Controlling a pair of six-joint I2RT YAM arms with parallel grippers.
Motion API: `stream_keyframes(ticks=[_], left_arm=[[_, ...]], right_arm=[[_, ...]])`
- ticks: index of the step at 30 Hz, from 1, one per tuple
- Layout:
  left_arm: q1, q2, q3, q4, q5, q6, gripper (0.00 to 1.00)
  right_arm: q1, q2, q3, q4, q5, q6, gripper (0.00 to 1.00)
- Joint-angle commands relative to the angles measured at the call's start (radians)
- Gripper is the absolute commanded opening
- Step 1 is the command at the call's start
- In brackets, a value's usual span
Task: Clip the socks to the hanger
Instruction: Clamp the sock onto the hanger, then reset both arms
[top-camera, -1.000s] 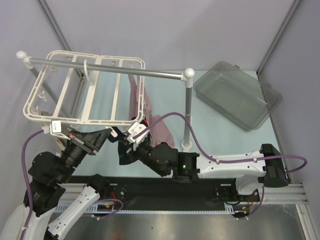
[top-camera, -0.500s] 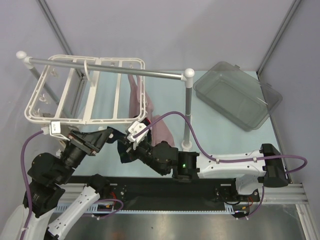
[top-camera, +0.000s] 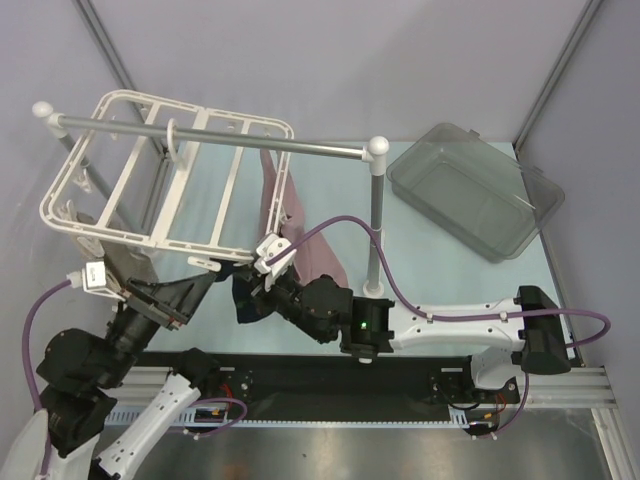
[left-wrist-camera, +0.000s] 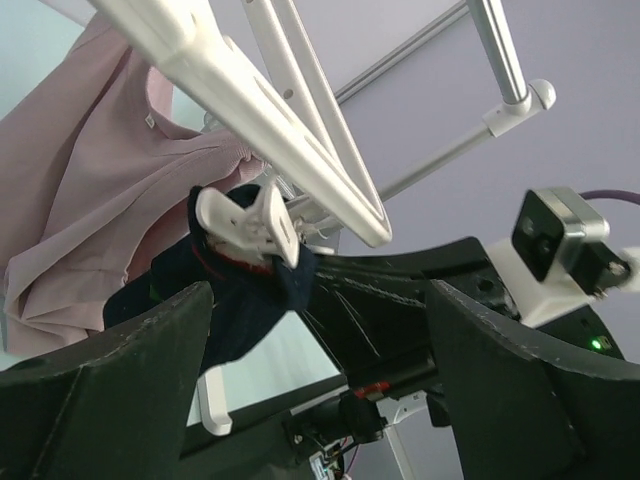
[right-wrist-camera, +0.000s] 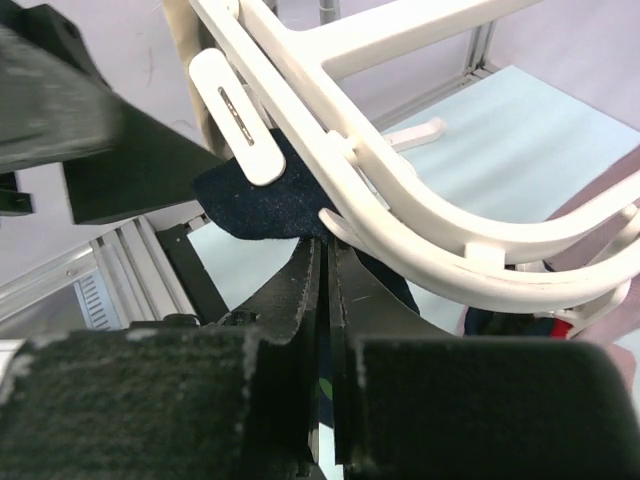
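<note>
One sock (left-wrist-camera: 235, 300) is gripped by the closed right gripper (right-wrist-camera: 325, 250) under the hanger (left-wrist-camera: 270, 122), by the near edge of the pale teal tabletop (top-camera: 440, 270), left of centre. Left gripper (left-wrist-camera: 320, 290) is held wide open. Clear bin (top-camera: 470, 185) is seen at the far-right corner; walls (top-camera: 350, 60) lilac-grey.

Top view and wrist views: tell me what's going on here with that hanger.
The right claw is shut on a dark sock, holding it up under the near edge of the white hanger. A white clip on that edge appears to bite the sock's top edge. The left claw is open and faces that clip from below. A pink cloth hangs behind the sock.
</note>
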Motion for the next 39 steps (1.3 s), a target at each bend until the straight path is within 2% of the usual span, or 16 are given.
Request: stream_keyframes(ticks=[1, 8, 12, 18, 19, 21, 26, 27, 33, 38, 39], left_arm=[[-0.003, -0.039, 0.044, -0.066, 0.017, 0.04, 0.91], [-0.003, -0.17, 0.047, -0.167, 0.082, 0.037, 0.94], [-0.005, -0.238, 0.034, -0.204, 0.12, 0.016, 0.95], [-0.005, -0.272, 0.023, -0.245, 0.131, 0.032, 0.96], [-0.005, -0.275, 0.023, -0.241, 0.129, 0.035, 0.96], [-0.007, -0.279, 0.011, -0.229, 0.135, 0.048, 0.96], [-0.007, -0.292, -0.078, -0.14, 0.18, 0.052, 0.96], [-0.005, -0.296, -0.097, -0.124, 0.186, 0.049, 0.97], [-0.007, -0.33, -0.239, 0.02, 0.236, 0.031, 0.97], [-0.007, -0.336, -0.356, 0.119, 0.301, 0.04, 0.97], [-0.007, -0.335, -0.376, 0.142, 0.312, 0.039, 0.97]], right_arm=[[-0.003, 0.024, 0.045, 0.048, -0.008, 0.02, 0.04], [-0.014, 0.102, 0.079, 0.036, 0.007, 0.02, 0.15], [-0.019, 0.139, 0.114, -0.003, 0.009, 0.035, 0.27], [-0.011, 0.156, 0.163, -0.124, 0.007, 0.084, 0.63], [-0.004, 0.149, 0.165, -0.145, 0.024, 0.089, 0.75], [0.006, 0.124, 0.162, -0.213, 0.041, 0.108, 0.85], [0.044, 0.004, 0.075, -0.314, 0.084, 0.168, 0.95], [0.046, -0.019, 0.038, -0.331, 0.084, 0.185, 1.0], [0.075, -0.267, -0.132, -0.458, 0.116, 0.325, 1.0], [0.076, -0.498, -0.416, -0.42, 0.101, 0.403, 1.0], [0.076, -0.586, -0.46, -0.406, 0.101, 0.409, 1.0]])
